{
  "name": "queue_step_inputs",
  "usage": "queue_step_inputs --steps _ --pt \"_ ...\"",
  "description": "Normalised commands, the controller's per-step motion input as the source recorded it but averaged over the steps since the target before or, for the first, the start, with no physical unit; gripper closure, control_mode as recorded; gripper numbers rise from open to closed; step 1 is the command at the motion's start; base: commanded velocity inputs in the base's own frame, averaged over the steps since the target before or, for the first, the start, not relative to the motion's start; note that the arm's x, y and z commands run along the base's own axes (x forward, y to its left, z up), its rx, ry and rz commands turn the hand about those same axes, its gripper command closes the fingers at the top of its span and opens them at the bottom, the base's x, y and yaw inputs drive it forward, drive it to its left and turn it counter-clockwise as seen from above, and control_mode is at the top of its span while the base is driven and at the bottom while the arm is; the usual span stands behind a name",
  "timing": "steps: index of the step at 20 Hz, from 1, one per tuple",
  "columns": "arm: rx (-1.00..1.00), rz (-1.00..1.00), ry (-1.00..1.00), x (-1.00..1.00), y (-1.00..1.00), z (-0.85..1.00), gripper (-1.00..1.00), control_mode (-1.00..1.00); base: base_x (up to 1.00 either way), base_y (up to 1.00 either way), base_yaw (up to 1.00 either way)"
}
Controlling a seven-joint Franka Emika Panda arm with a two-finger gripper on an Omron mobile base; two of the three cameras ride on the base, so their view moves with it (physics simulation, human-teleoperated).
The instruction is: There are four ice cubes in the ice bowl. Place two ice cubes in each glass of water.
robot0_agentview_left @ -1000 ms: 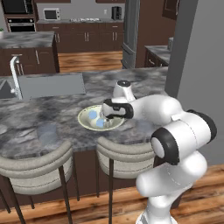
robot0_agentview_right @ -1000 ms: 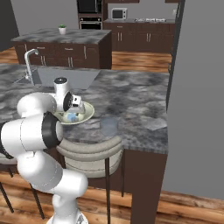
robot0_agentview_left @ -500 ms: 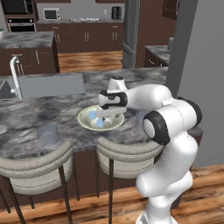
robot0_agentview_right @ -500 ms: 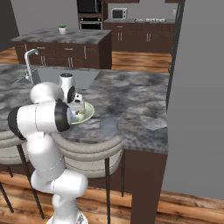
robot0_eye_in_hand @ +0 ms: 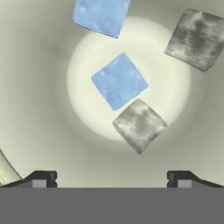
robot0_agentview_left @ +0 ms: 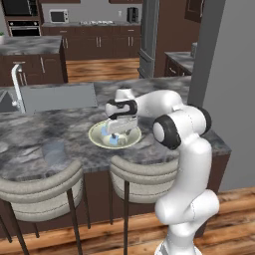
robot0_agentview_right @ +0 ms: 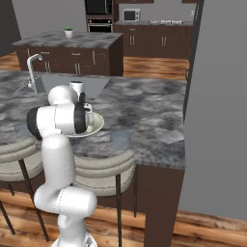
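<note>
In the hand view the pale inside of the ice bowl (robot0_eye_in_hand: 48, 109) lies right under me. Two light blue ice cubes (robot0_eye_in_hand: 119, 81) (robot0_eye_in_hand: 101, 15) and two grey ones (robot0_eye_in_hand: 139, 124) (robot0_eye_in_hand: 196, 39) rest on its floor. My gripper (robot0_eye_in_hand: 111, 179) is open, fingertips (robot0_eye_in_hand: 41, 178) wide apart, nothing between them. From the left base view the gripper (robot0_agentview_left: 116, 130) points down into the cream bowl (robot0_agentview_left: 97, 138) on the counter. One glass of water (robot0_agentview_left: 54, 152) stands left of the bowl. Another glass (robot0_agentview_right: 120, 139) stands to the bowl's (robot0_agentview_right: 97, 126) right.
A grey sink (robot0_agentview_left: 57, 97) with a faucet (robot0_agentview_left: 19, 84) sits at the counter's back left. Two round stools (robot0_agentview_left: 40, 191) (robot0_agentview_left: 144, 172) stand against the counter's front edge. A grey wall (robot0_agentview_left: 229, 74) rises at the right.
The hand has turned about its own axis, still pointing down into the bowl. The elbow has risen. The jaws stay open.
</note>
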Motion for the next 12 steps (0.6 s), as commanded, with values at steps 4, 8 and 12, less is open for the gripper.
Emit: queue_step_inputs --steps 4,8,12 --pt "-0.02 0.10 0.01 0.24 -0.03 -0.30 -1.00 -1.00 0.00 0.00 0.00" --pt "0.00 0.10 0.00 0.13 -0.21 -0.30 -1.00 -1.00 0.00 0.00 0.00" --pt "0.00 0.09 0.00 0.00 -0.02 -0.37 -1.00 -1.00 0.00 0.00 0.00"
